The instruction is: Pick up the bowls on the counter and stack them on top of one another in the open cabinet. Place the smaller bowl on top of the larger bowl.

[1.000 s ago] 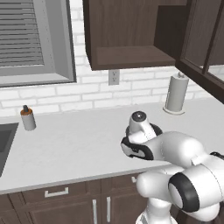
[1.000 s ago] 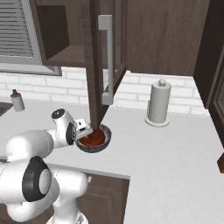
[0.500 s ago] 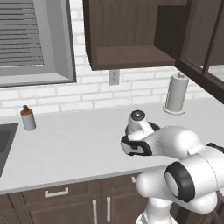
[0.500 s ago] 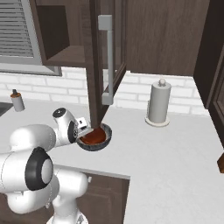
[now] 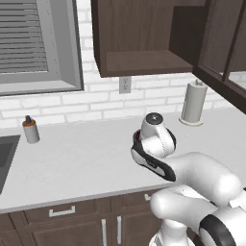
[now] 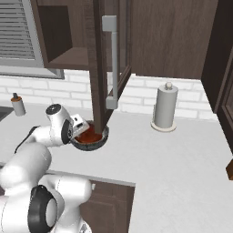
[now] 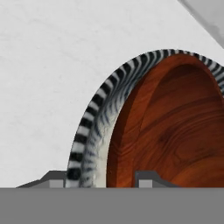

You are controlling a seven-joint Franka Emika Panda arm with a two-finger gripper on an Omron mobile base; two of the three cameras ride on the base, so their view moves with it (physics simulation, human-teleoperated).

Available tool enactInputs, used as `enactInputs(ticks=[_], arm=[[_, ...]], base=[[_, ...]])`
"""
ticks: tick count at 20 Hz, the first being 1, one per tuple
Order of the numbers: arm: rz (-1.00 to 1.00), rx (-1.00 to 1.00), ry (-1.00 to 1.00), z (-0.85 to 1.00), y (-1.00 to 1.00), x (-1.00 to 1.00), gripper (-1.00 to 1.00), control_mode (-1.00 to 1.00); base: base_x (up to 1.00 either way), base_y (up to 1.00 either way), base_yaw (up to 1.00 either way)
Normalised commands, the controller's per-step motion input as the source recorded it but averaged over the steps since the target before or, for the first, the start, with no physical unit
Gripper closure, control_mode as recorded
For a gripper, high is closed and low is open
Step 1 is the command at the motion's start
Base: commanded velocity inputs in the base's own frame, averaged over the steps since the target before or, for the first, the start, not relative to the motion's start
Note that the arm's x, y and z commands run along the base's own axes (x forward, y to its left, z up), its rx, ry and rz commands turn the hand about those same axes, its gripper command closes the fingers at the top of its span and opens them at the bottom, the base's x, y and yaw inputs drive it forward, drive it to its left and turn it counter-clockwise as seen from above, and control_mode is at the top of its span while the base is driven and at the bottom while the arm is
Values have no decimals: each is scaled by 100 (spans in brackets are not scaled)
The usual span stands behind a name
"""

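Brick-patterned white wall backs the smooth pale desk (image 5: 72,163) in the left base view, where the open cabinet (image 5: 144,43) of dark brown wood shows one bare shelf above. A white paper towel roll (image 5: 193,103) stands upright at the wall, and a small grey bottle with a brown cap (image 5: 30,130) sits far left near the sink (image 5: 5,153). The arm's rounded white wrist hides the bowls.

From the right base view, the smaller bowl (image 6: 91,136), glossy reddish-brown, sits nested inside the larger bowl (image 6: 93,144), whose dark rim rings it just above the desk by the cabinet's swung-out door (image 6: 109,63). The hand (image 6: 78,129) reaches the rim at its left edge.

Seen from the hand view, wood-grain brown lines the smaller bowl, and the larger bowl's rim is banded black and white. Two fingertips (image 7: 148,177) straddle the rims, one outside and one inside, pinching both bowls' walls.
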Motion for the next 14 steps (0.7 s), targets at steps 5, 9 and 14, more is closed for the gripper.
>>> enactInputs(ticks=[5, 9, 14], arm=[[10, -2, 0, 100, 18, -48, 100, -100], [12, -9, -5, 100, 1, -32, 100, -100], [17, -13, -10, 100, 2, -27, 100, -100]], base=[[0, 0, 0], [0, 0, 0], [0, 0, 0]])
